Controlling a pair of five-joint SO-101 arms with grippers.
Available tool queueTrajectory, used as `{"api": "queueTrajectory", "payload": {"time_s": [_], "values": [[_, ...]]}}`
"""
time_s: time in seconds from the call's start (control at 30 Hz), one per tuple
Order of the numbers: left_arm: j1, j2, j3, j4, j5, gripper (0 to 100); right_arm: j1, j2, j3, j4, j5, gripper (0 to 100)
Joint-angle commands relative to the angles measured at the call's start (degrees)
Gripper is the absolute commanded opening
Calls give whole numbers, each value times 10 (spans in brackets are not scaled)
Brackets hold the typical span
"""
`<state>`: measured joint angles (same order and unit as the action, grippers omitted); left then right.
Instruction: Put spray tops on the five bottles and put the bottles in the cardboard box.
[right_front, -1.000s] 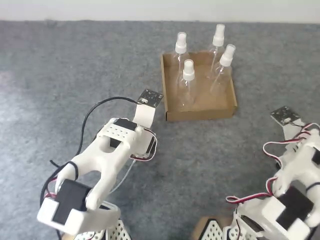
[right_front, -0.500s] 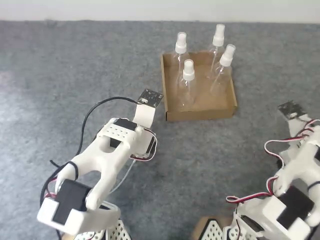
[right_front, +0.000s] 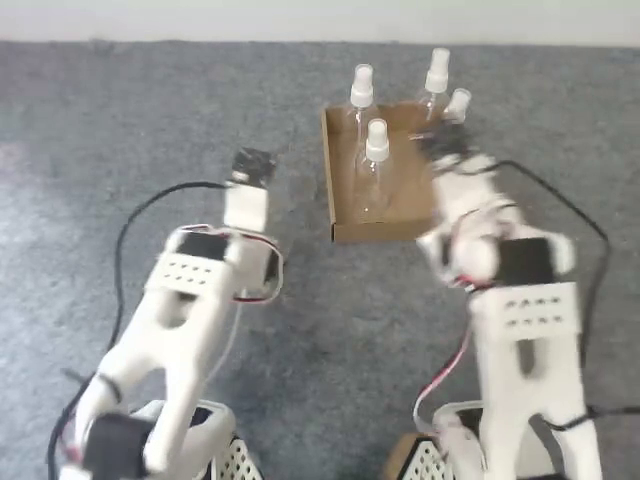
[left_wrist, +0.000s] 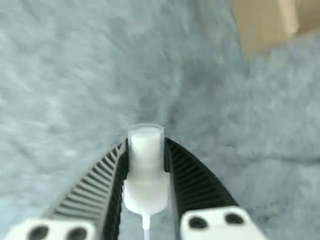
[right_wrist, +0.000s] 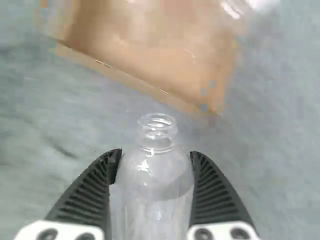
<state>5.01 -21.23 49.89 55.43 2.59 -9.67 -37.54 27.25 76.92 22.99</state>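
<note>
My left gripper (left_wrist: 145, 145) is shut on a white spray top (left_wrist: 145, 170), held above grey carpet. My right gripper (right_wrist: 155, 156) is shut on a clear bottle (right_wrist: 156, 170) with an open, uncapped neck, close in front of the cardboard box (right_wrist: 150, 50). In the high view the left arm (right_front: 200, 290) stands left of the cardboard box (right_front: 340, 200). The right arm (right_front: 500, 260) leans over the box's near right corner. Several bottles with white spray tops stand in the box, one at the front (right_front: 376, 150).
Grey carpet (right_front: 150, 110) covers the table, with open room left of the box and in front of it. A corner of the box (left_wrist: 265, 20) shows in the left wrist view. Black and red cables trail from both arms.
The left arm has swung left and away from the box's corner. The right arm has come in from the right edge to the box's near right corner, covering part of it.
</note>
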Motion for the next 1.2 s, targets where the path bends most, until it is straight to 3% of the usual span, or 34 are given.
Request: {"api": "queueTrajectory", "payload": {"time_s": [0.0,0.1,0.27,0.43,0.7,0.83,1.17], "values": [[-49,-148,-43,18,-7,13,-172,-15,-28,-27,-64,6],[-81,-248,-67,28,3,13,-240,7,3,-103,-84,6],[-137,-399,-124,43,100,13,-302,23,126,-291,-99,6],[-188,-524,-108,40,203,13,-334,22,238,-396,-100,9],[-158,-663,43,-50,292,13,-402,-13,325,-500,-100,7],[-143,-714,107,-108,302,13,-413,-44,388,-584,-101,6],[-105,-731,124,-112,301,13,-419,-121,447,-603,-104,6]]}}
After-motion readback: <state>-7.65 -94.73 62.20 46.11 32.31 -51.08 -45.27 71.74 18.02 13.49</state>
